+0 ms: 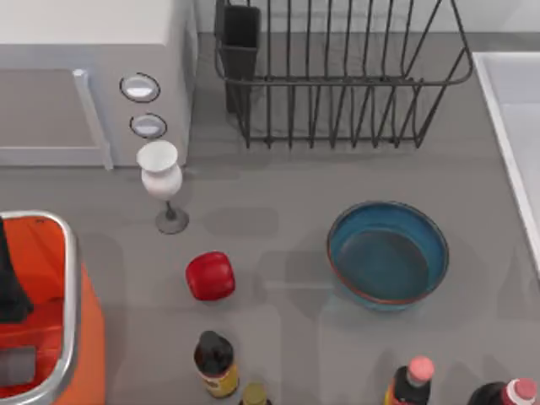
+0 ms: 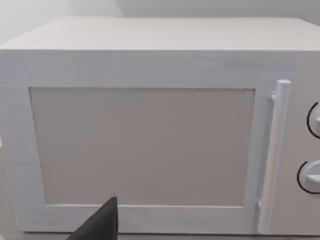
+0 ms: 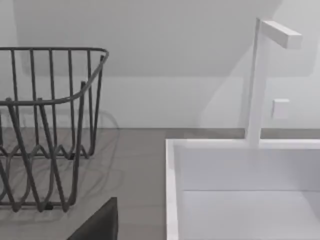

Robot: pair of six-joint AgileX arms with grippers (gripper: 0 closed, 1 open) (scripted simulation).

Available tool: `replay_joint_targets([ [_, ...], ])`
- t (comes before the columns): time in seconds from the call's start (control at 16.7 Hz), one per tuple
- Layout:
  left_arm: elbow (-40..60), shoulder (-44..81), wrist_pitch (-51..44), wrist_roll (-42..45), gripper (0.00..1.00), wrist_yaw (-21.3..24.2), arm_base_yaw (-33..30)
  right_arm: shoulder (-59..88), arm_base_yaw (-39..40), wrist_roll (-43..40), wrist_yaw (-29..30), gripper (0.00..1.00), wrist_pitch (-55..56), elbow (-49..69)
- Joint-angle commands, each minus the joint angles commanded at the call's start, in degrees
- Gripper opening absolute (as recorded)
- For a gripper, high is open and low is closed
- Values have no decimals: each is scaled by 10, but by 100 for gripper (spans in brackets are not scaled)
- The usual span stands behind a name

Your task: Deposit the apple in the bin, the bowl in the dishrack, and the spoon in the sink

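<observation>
Left jaws (image 1: 10, 287) over bin (image 1: 72, 278); apple (image 1: 210, 276) nr bowl (image 1: 387, 254).

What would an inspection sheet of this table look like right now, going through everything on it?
Surface: grey table, nothing spilled.
Job's things: apple on the table between the bin and the bowl; bowl upright and empty, in front of the dishrack; sink at the right edge; spoon nothing seen.
Clutter: white goblet beside the microwave; bottles along the near edge.
Grippers: a dark arm part is over the bin at the left; fingers cannot be judged.
Cables: nothing seen.
Surroundings: white faucet over the sink, pale wall behind.
</observation>
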Motion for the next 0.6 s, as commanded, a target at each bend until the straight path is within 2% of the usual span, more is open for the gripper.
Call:
replay_joint_targets([
  [0.3,29,35,-26,14,100,2,-15,0,0,0,0,100,0,0],
  [0.6,160,212,-145,78,100,6,-76,0,0,0,0,100,0,0],
])
